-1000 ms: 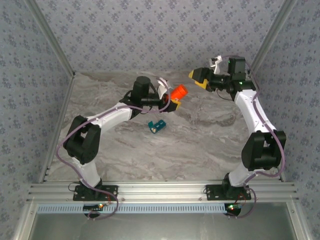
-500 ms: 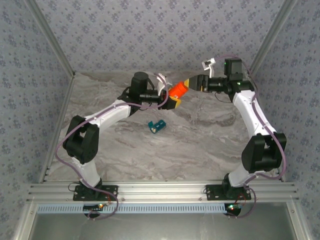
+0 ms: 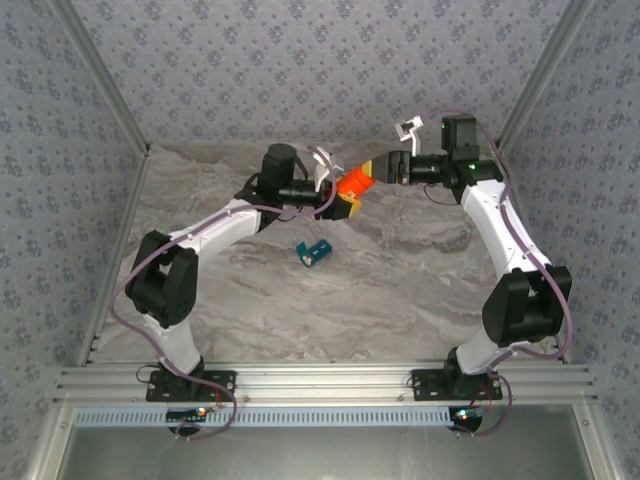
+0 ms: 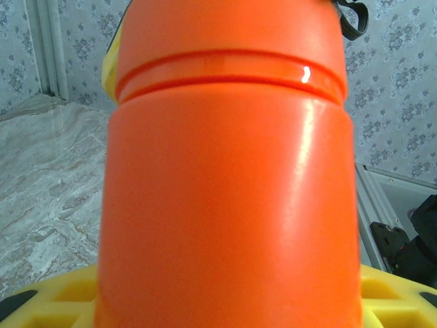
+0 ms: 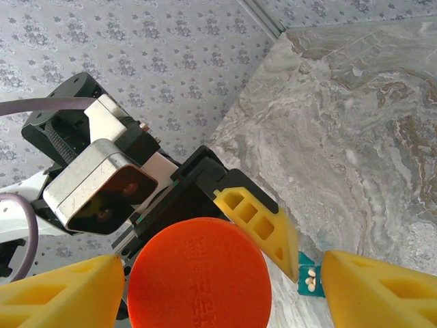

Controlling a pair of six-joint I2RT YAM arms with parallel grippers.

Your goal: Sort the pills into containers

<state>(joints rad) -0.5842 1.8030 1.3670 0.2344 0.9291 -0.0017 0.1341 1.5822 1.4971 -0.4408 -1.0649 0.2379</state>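
An orange pill bottle (image 3: 354, 184) is held above the table, my left gripper (image 3: 343, 200) shut on its body (image 4: 225, 205). Its round orange cap (image 5: 199, 275) faces my right gripper (image 5: 223, 268), which is open, one yellow fingertip (image 5: 75, 287) close beside the cap and the other (image 5: 375, 287) standing well off it. In the top view the right gripper (image 3: 381, 169) meets the bottle's cap end. The teal pill box (image 3: 313, 251) lies on the marble table below, lid open. A few white pills (image 5: 311, 278) sit in one compartment.
The marble table (image 3: 420, 260) is bounded by patterned walls at the back and sides, with metal posts (image 3: 100, 75) at the corners. The left arm's wrist camera (image 5: 102, 184) sits just behind the bottle. Both arms reach toward the back middle.
My right gripper swung left from the back right and came up to the bottle's cap, its jaws narrowing. The left gripper and bottle stayed put.
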